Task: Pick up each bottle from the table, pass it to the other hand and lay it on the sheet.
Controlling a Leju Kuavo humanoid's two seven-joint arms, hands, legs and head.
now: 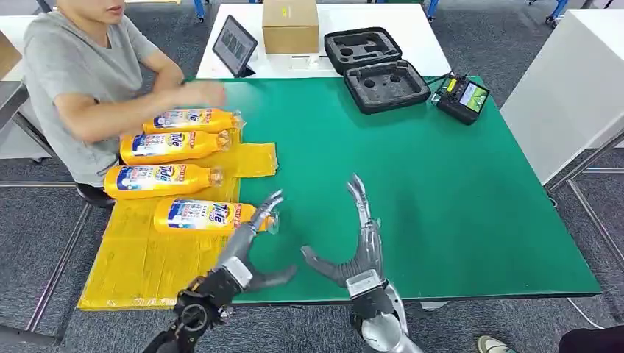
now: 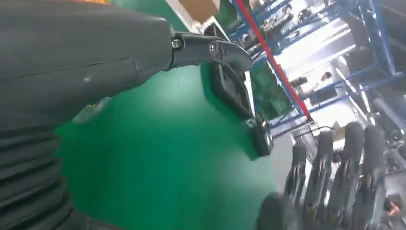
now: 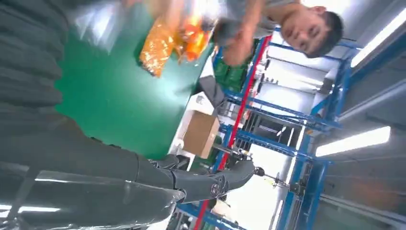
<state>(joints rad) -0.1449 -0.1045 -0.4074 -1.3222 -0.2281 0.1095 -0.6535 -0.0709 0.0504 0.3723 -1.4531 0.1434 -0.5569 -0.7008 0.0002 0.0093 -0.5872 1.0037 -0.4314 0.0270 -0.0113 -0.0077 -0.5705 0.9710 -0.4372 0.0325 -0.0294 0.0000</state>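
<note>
Four bottles point(image 1: 193, 215) lie on the yellow sheet point(image 1: 140, 257), none on the green surface point(image 1: 441, 191). My left robot hand point(image 1: 254, 239) and right robot hand point(image 1: 352, 246) hang open, empty. Next I need another bottle set down, or I'm finished.

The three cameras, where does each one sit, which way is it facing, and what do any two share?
Head view: high on the body, looking down at the green table, both hands in front.
Left wrist view: behind the left hand, facing across the table.
Right wrist view: behind the right hand, facing the person.
Head and right wrist views share the cardboard box.
</note>
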